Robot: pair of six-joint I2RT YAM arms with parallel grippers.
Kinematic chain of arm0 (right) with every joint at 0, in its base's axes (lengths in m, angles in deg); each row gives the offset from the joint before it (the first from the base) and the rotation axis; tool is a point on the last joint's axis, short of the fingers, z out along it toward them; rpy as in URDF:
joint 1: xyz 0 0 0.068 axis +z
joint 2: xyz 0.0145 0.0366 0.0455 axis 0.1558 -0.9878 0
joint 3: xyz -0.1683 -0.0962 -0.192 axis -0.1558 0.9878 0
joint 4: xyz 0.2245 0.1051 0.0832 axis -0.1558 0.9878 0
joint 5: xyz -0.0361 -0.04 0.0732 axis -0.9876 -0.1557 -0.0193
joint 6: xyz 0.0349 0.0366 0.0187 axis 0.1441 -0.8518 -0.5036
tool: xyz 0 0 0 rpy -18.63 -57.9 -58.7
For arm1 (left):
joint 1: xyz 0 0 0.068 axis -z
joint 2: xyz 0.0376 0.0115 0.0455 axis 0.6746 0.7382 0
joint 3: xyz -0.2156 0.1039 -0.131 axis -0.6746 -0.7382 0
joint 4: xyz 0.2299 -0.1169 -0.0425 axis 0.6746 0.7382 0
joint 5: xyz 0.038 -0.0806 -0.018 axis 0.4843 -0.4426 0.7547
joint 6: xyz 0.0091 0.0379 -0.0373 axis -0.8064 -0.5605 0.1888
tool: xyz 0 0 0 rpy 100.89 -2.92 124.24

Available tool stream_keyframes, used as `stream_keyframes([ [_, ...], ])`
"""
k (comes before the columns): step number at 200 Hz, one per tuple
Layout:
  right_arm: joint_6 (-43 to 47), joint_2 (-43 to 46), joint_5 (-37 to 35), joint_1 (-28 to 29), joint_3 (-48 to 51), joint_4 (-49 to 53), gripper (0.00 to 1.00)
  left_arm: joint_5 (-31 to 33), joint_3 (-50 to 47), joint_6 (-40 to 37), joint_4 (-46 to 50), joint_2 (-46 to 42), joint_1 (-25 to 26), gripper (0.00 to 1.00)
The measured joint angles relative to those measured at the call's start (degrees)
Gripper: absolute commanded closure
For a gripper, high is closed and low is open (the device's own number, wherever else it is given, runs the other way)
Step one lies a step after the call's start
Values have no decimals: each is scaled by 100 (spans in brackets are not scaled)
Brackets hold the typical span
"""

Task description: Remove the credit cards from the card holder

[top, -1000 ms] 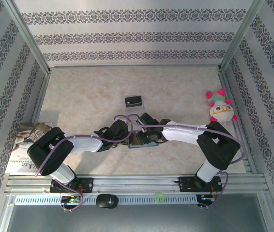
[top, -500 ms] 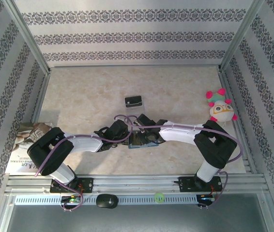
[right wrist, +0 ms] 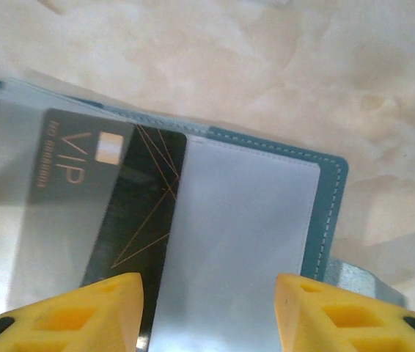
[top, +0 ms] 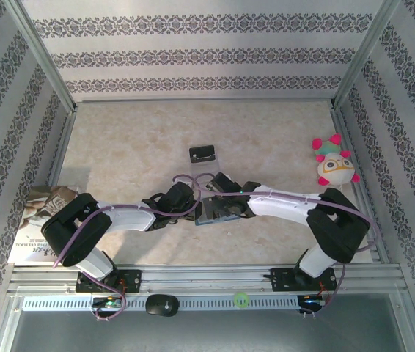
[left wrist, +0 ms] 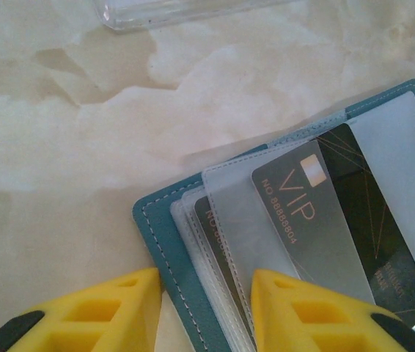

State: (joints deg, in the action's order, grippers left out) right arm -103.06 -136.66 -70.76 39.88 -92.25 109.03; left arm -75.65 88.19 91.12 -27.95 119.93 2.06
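The teal card holder lies open and flat on the table between both arms. In the left wrist view its teal edge and clear sleeves sit between my left gripper's open yellow fingers, the right one resting on the sleeves. A black VIP credit card sticks partly out of a clear sleeve, and a second card shows under the sleeves. My right gripper stands open over the holder's grey-blue pocket, its left finger above the black card.
A clear plastic stand with a black piece sits just beyond the holder; its edge is close to my left gripper. A plush toy is at the right, a magazine at the left. Metal frame posts border the table.
The right arm's elbow has swung a little to the right. Both grippers stay over the holder, which has hardly moved.
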Motion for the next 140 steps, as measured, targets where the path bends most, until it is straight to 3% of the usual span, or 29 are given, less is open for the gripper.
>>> stream_keyframes([
  [48,-90,459,1014,-516,92,-293,64,4,-149,-2,334,-446,0,57],
  [91,-195,400,1869,-898,284,-516,67,52,-79,-28,579,-922,15,62],
  [140,-249,249,2293,-981,297,-719,68,-20,457,-72,636,-382,256,70],
])
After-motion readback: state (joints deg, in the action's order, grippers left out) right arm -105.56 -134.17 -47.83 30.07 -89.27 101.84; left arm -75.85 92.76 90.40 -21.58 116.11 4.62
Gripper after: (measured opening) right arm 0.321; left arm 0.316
